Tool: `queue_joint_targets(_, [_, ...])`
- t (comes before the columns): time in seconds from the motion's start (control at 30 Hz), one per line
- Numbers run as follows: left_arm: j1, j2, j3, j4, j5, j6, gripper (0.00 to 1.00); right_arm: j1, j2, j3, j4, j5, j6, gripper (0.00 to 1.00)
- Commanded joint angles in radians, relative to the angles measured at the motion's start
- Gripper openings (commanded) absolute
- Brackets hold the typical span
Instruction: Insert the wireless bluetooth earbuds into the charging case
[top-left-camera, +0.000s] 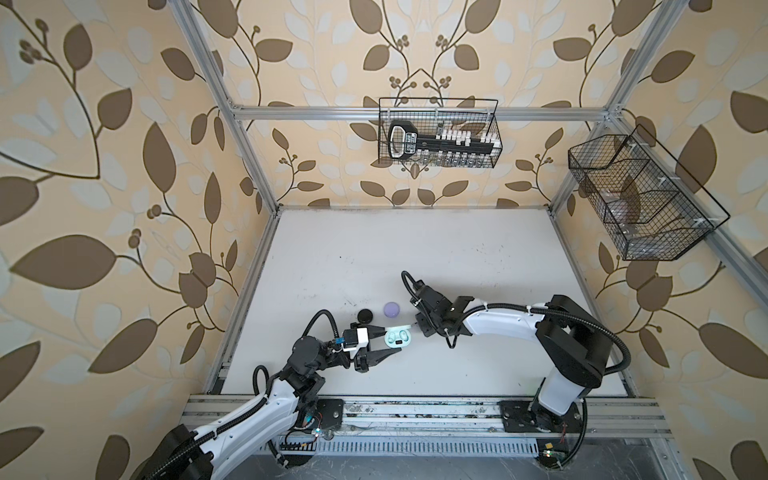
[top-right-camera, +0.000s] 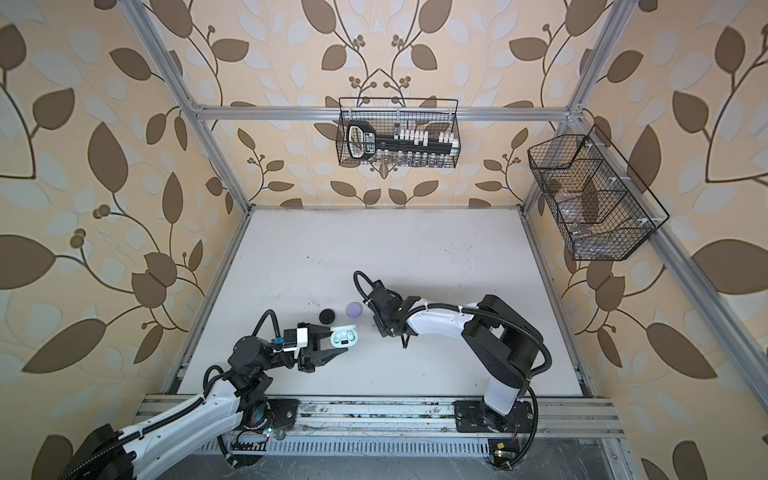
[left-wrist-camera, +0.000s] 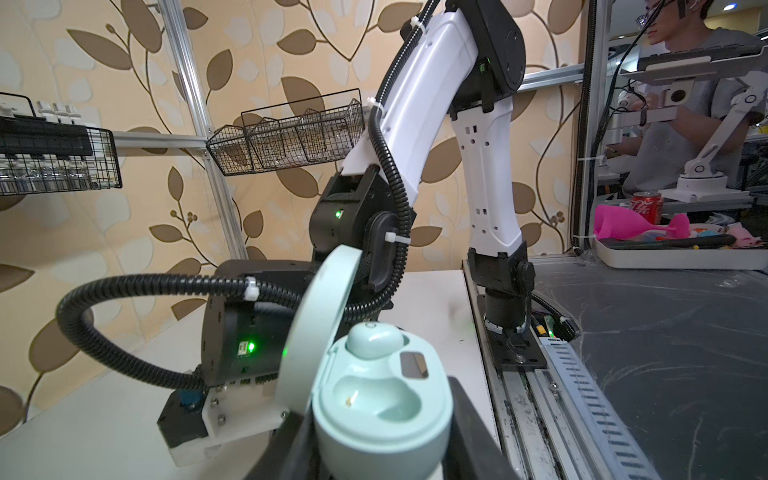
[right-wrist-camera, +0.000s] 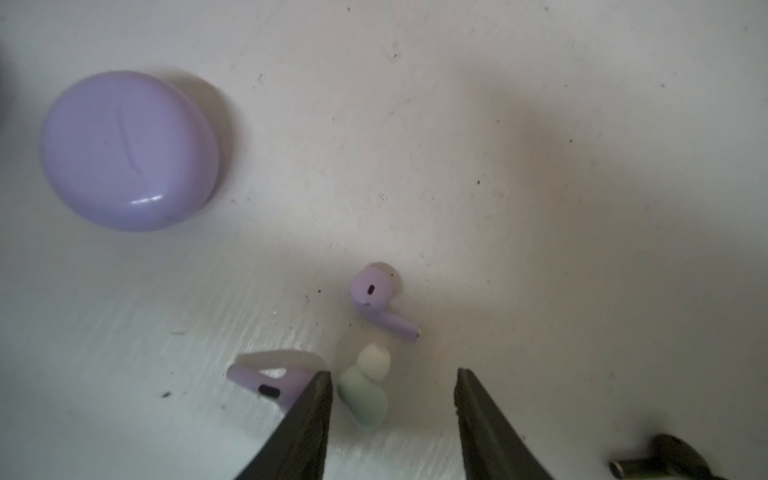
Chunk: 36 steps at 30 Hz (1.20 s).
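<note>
Left gripper clamped on the mint charging case, lid raised, in the front half of the worktop, roughly midway between its side edges. A seated mint earbud fills one socket; the other socket is empty. Right gripper, jaws apart, straddles the loose mint earbud lying on the worktop near the case. First lavender earbud lies just beyond; second lavender earbud is partly hidden by a jaw. Closed lavender case and black case lie rearward; black earbud is cropped
</note>
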Motion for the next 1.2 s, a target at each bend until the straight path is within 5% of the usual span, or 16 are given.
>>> queue_joint_targets(0.0, [-0.01,-0.011,0.001,0.025,-0.007,0.01,0.0,0.002,0.039,0.038,-0.025,0.018,-0.011,0.49])
queue_joint_targets(0.8, [-0.013,-0.033,-0.003,0.025,-0.01,-0.001,0.0,-0.05,-0.083,-0.129,-0.008,0.065,0.027,0.49])
queue_joint_targets(1.17, [-0.012,-0.028,-0.003,0.025,-0.012,0.001,0.0,-0.147,-0.254,-0.238,0.059,-0.08,0.084,0.47])
